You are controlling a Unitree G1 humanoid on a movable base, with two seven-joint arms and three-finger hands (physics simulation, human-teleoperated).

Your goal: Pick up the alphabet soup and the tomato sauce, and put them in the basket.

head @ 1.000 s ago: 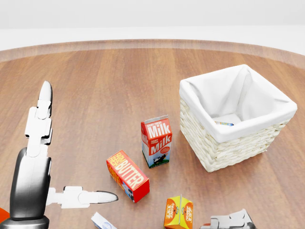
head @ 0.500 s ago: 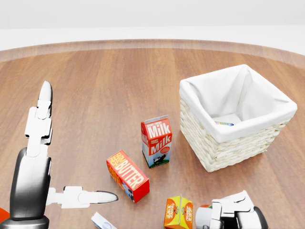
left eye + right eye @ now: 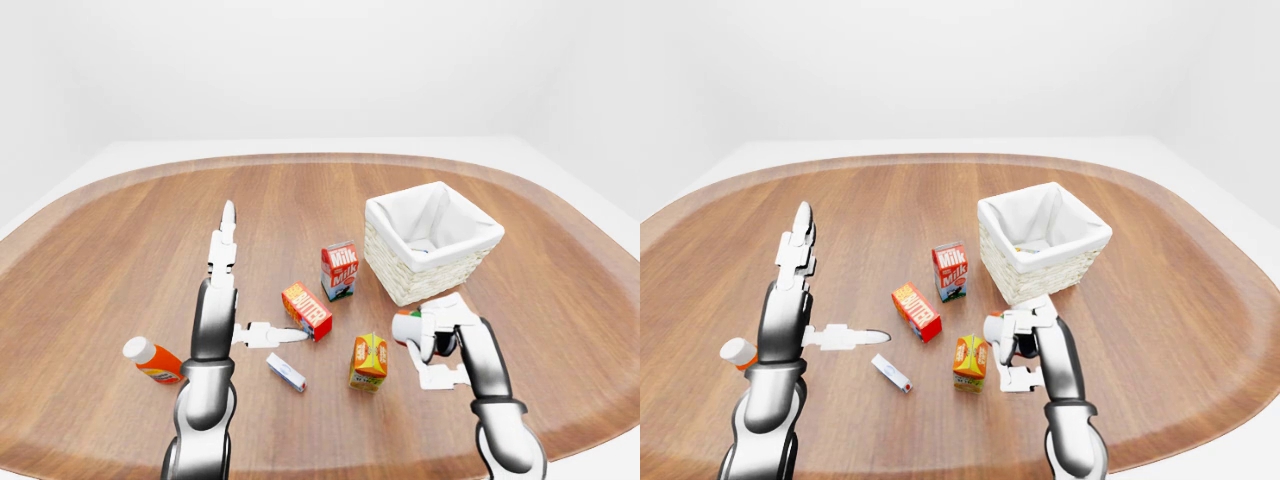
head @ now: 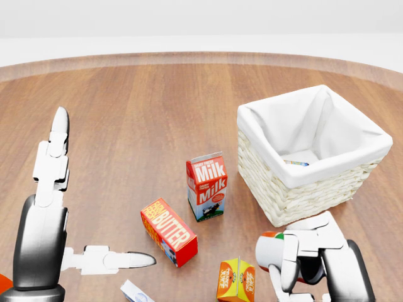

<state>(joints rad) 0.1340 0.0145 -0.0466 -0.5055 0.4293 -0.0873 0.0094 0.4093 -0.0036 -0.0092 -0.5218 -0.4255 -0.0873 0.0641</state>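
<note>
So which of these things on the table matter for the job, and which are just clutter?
Job: white-and-red can gripped in right hand; white-lined wicker basket, something small already inside.

Clutter: red milk carton, red butter box, orange juice carton, orange bottle, small white packet.

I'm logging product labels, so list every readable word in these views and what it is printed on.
"Milk", twice: on the milk carton.
"BUTTER": on the butter box.
Orange carton: print too small to read.
Can in the right hand, the bottle and the small white box: unreadable.
</note>
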